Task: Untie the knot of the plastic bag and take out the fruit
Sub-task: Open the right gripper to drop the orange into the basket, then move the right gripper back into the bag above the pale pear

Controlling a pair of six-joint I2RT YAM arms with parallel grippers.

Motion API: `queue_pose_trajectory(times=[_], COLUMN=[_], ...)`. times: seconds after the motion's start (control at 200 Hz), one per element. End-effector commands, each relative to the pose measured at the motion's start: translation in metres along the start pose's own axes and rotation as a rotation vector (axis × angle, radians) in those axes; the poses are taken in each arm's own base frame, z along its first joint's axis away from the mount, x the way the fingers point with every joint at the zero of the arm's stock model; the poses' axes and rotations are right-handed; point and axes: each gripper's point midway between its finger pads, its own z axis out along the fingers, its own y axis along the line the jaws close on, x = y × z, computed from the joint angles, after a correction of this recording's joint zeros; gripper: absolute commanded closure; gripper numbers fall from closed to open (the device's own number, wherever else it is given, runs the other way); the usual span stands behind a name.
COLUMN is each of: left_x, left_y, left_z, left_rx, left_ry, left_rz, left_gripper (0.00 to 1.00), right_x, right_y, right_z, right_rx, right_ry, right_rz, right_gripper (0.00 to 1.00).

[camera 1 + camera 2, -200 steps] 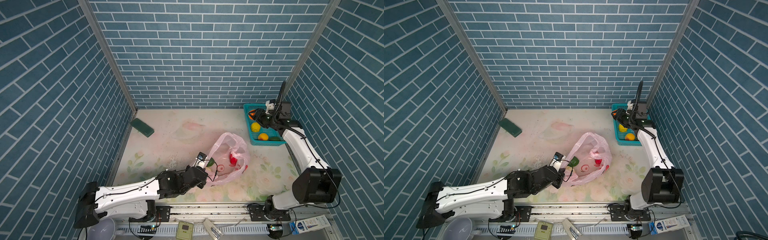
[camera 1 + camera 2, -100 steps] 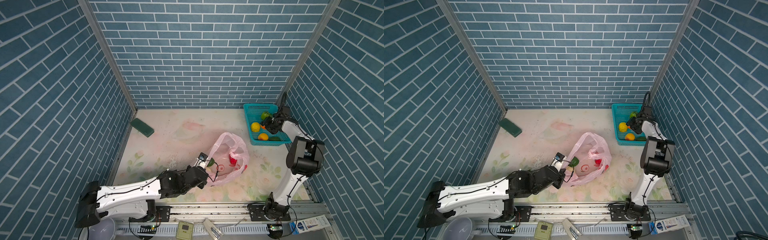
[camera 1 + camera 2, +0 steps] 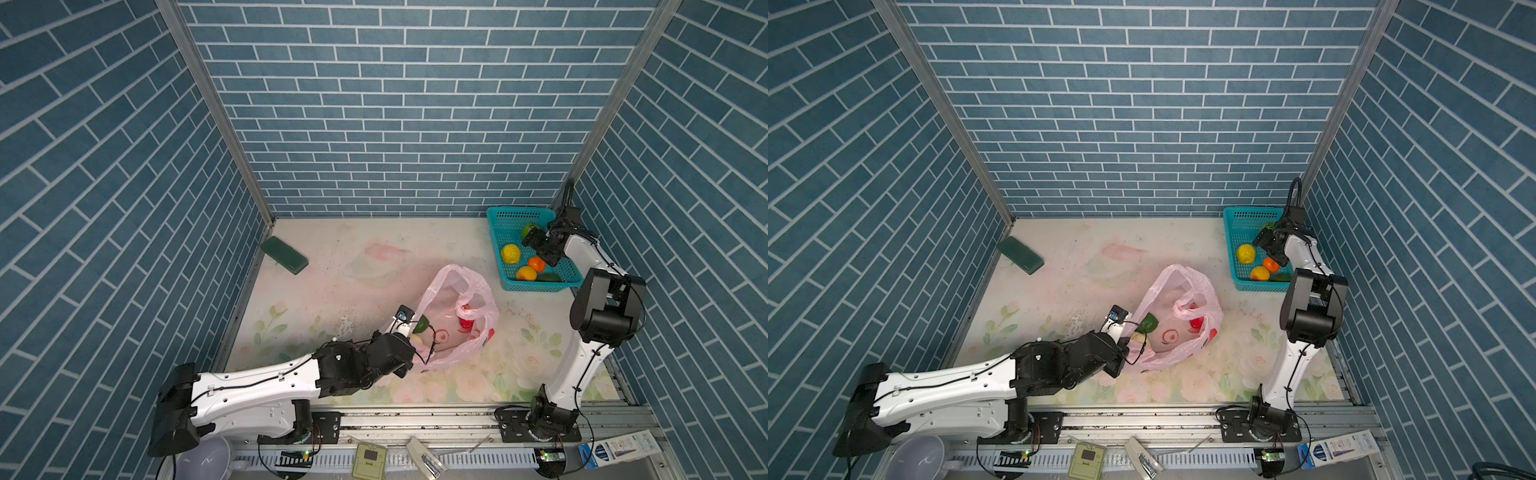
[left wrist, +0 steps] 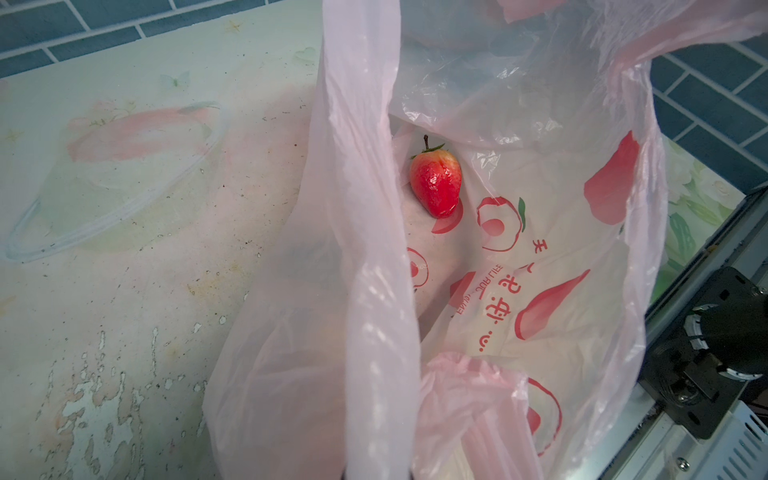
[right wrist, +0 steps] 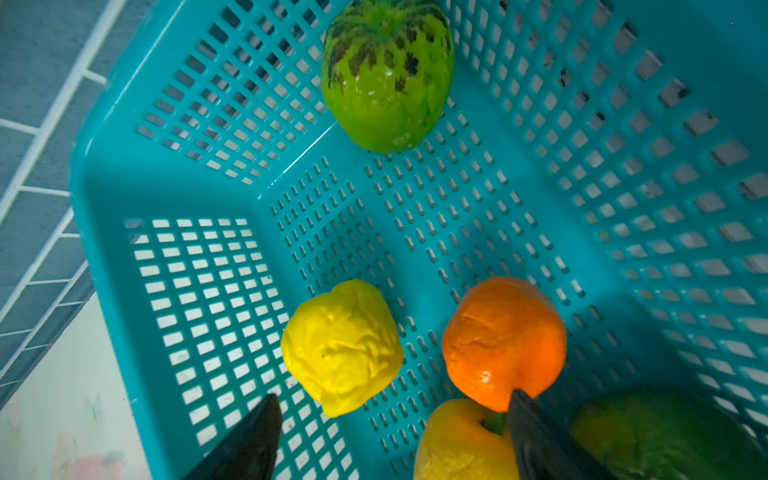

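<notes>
The pink plastic bag (image 3: 457,316) (image 3: 1179,316) lies mid-table with its mouth gaping; the knot is out of view. My left gripper (image 3: 417,332) is shut on the bag's near edge and holds it up; pink film (image 4: 374,332) hides its fingers. A red fruit (image 4: 435,183) (image 3: 466,322) lies inside. My right gripper (image 5: 392,399) (image 3: 530,239) hangs open and empty over the teal basket (image 5: 108,208) (image 3: 503,216). In the basket lie light green (image 5: 386,79), yellow (image 5: 340,345), orange (image 5: 503,340), yellow-orange (image 5: 461,440) and dark green (image 5: 665,432) fruit.
A dark green block (image 3: 284,254) (image 3: 1020,254) lies at the back left by the wall. Blue brick walls close in three sides. The basket stands in the back right corner. The rail (image 3: 415,415) runs along the front edge.
My right gripper has opened wider and drawn back to the basket's right side as the arm folded. The orange fruit now lies free in the basket. The left arm and bag are still.
</notes>
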Motion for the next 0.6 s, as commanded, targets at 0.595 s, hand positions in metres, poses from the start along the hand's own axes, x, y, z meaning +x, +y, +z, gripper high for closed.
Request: queue_pose_trajectory(times=[0.595], left_x=[-0.014], left_y=[0.011], left_z=[-0.015], left_rx=[-0.028], left_ry=[-0.057], left_rz=[-0.013], left_gripper=[1.00], right_x=[0.191], right_y=[0.191], right_z=[-0.239], right_rx=[-0.552], right_ry=[0.156], right_rz=[-0.501], right_gripper=[0.16])
